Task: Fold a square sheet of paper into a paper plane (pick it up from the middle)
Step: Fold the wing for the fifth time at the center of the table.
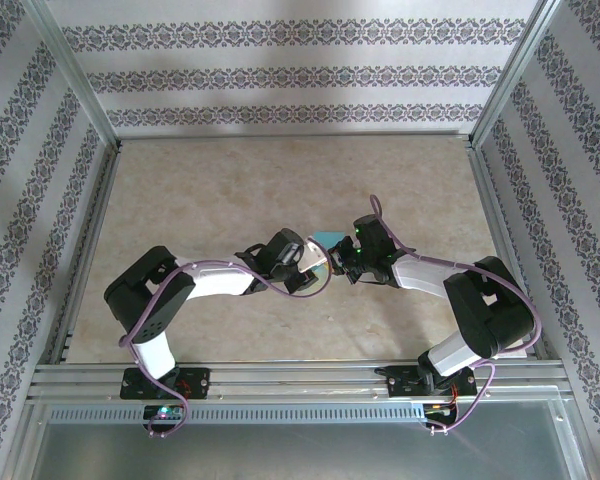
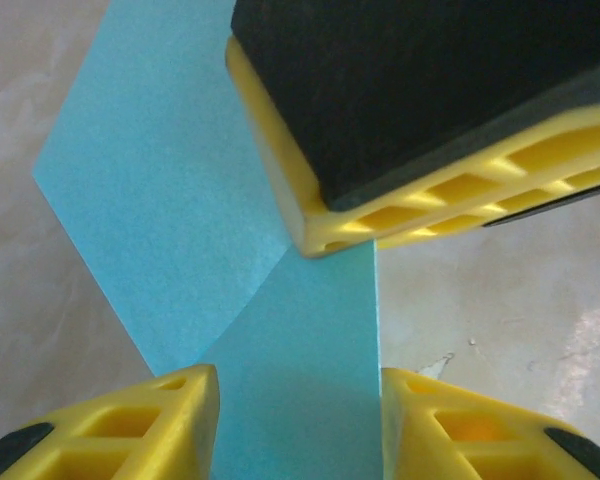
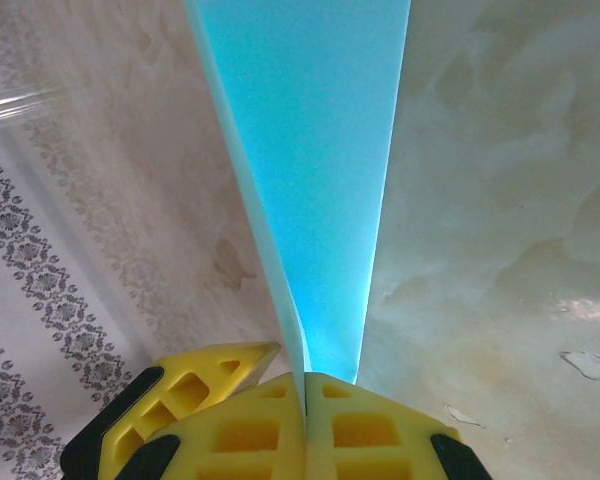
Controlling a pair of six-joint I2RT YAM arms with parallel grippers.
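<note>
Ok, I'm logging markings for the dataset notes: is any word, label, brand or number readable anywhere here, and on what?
No readable text anywhere.
The square sheet of paper is plain teal and unmarked.
The wallpaper bears ornamental bands, no letters.
The tabletop shows marbling, no print.

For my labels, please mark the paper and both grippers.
square sheet of paper (image 2: 170, 170), left wrist view, flat face.
right gripper (image 3: 305, 385), right wrist view, fingertip seam.
left gripper (image 2: 298, 380), left wrist view, between fingertips.
</note>
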